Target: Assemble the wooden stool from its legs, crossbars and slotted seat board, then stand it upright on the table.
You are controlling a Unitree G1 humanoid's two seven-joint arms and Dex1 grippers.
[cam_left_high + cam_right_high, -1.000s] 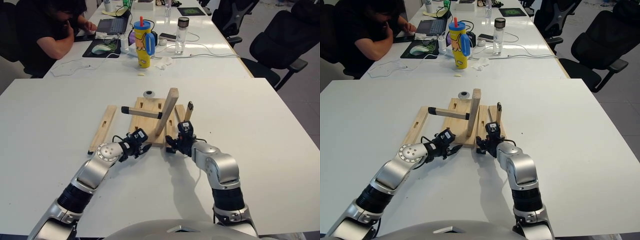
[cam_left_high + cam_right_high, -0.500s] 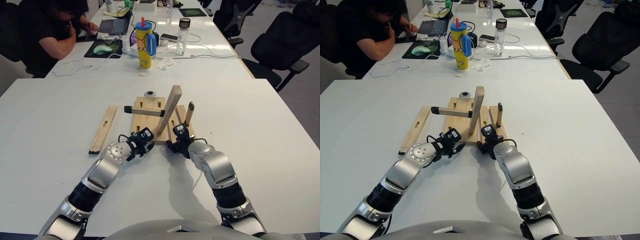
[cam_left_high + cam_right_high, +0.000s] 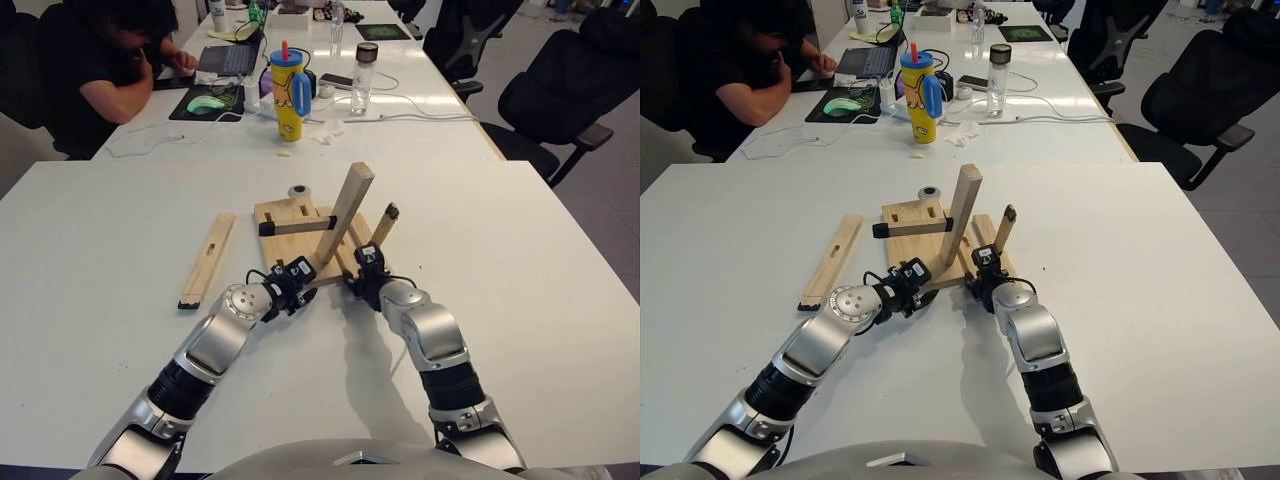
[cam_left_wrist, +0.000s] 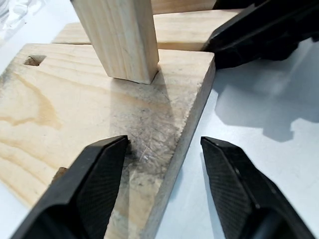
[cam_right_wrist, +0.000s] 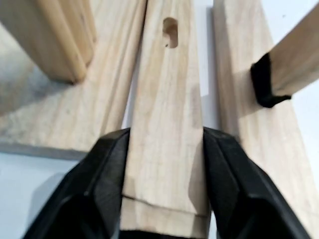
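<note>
Steadying needed: seat board [image 4: 89,109] straddled by left gripper [image 4: 164,145], fingers apart; slotted leg [image 5: 169,89], clamped in right gripper [image 5: 167,149], to be kept level.

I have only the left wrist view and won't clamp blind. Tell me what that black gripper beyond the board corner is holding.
Observer: The right gripper is shut on a slotted bar that lies beside the seat board.
Operator: Report what the post on the board carries higher up.
Observer: The leg has a crossbar sticking out toward the robot's left, dark-capped at its free end.
Operator: Name any loose part further left.
Observer: One slotted slat lies flat on the table, apart from the board.
</note>
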